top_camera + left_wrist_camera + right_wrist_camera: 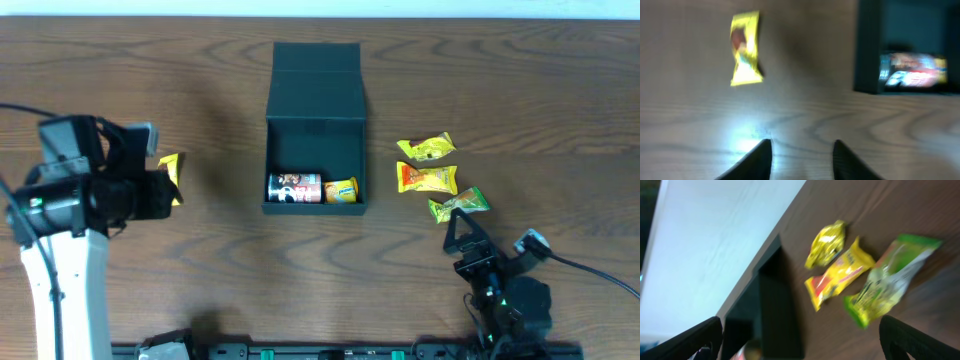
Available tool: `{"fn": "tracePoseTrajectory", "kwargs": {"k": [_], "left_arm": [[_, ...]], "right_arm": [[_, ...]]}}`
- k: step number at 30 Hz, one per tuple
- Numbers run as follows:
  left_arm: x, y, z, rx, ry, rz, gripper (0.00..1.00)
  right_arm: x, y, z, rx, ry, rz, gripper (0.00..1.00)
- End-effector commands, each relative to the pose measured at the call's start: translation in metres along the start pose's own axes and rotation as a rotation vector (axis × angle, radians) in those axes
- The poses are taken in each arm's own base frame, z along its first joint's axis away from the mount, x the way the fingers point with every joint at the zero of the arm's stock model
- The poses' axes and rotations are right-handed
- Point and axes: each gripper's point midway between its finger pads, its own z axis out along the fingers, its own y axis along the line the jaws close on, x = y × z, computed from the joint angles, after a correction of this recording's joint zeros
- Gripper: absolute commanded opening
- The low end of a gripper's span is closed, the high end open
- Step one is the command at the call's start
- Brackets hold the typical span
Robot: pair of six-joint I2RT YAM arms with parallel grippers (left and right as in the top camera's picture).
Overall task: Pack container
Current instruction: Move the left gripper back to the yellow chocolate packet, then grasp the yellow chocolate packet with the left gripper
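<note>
Woodgrain table [200,80] meets a pale wall [715,240] — the teal container [315,122] sits open-lidded, my left pincer [802,157] and right pincer [805,340] gaping empty.

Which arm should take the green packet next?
Right. The right pincer, open, sits just beside the green packet; the left pincer is across the container, near a lone yellow packet.
</note>
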Motion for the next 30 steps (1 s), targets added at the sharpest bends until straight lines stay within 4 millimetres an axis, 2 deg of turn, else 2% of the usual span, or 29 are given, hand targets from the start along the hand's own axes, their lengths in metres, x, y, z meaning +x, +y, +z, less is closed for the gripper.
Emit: {"fn": "tracePoseTrajectory", "kwargs": {"k": [1, 6, 10, 13, 22, 25, 28, 30], "left_arm": [[0.012, 0.018, 0.019, -0.074, 0.062, -0.118, 0.58], [0.015, 0.022, 0.036, -0.068, 0.132, -0.131, 0.71], [0.017, 0.027, 0.057, -0.058, 0.205, -0.104, 0.77], [0.014, 0.032, 0.074, -0.05, 0.232, -0.069, 0.83], [-0.004, 0.066, 0.119, -0.159, 0.239, -0.032, 0.79], [-0.003, 0.078, 0.131, -0.207, 0.262, -0.029, 0.77], [-0.001, 0.081, 0.144, -0.202, 0.284, -0.032, 0.75], [0.003, 0.082, 0.152, -0.199, 0.306, -0.035, 0.7]], "right_arm": [[0.016, 0.011, -0.001, -0.064, 0.092, 0.016, 0.99], [0.036, 0.018, -0.005, -0.115, 0.208, 0.018, 0.99], [0.048, 0.005, -0.006, -0.063, 0.258, 0.028, 0.99], [0.046, 0.003, -0.006, -0.056, 0.245, -0.003, 0.99], [0.04, -0.001, -0.004, -0.032, 0.207, -0.023, 0.99], [0.039, -0.001, -0.004, -0.031, 0.207, -0.023, 0.99], [0.039, -0.001, -0.004, -0.035, 0.206, -0.065, 0.99], [0.039, -0.001, -0.004, -0.037, 0.205, -0.087, 0.99]]}}
